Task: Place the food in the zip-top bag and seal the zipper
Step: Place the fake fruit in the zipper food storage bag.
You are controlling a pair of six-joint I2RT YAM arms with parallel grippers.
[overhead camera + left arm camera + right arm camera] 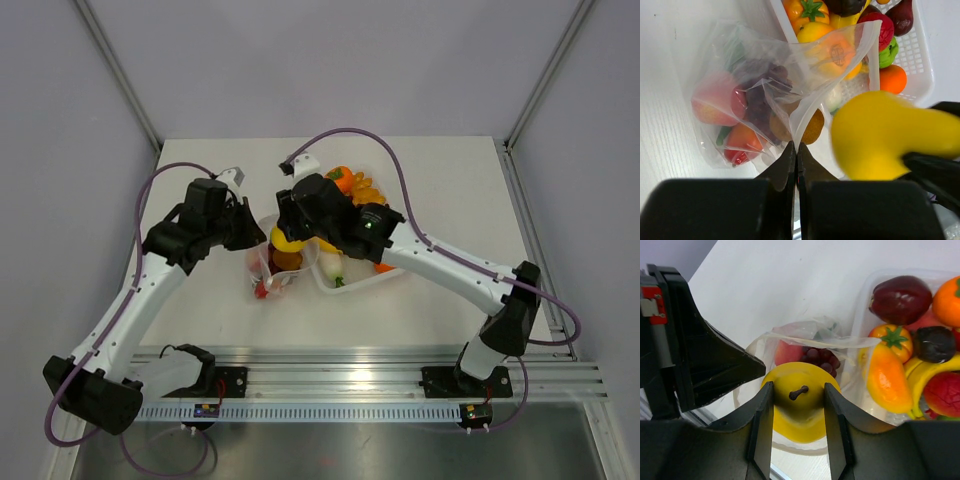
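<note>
Count: 2 arms (left arm [150, 285], right arm [450, 262]), 2 tools (left tool [796, 150], right tool [799, 390]), 1 zip-top bag [765, 60], 1 white tray [919, 56], 1 yellow pear [880, 132], 1 purple grapes bunch [817, 357], 1 dark red apple [901, 292], 1 banana [930, 375]; other tray pieces overlap, can't count.

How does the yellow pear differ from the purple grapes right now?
The yellow pear is clamped between the fingers of the right gripper, outside the zip-top bag; the purple grapes already lie inside it. The pear is one smooth yellow piece; the grapes are a dark bumpy cluster. Both are glossy toy food.
</note>
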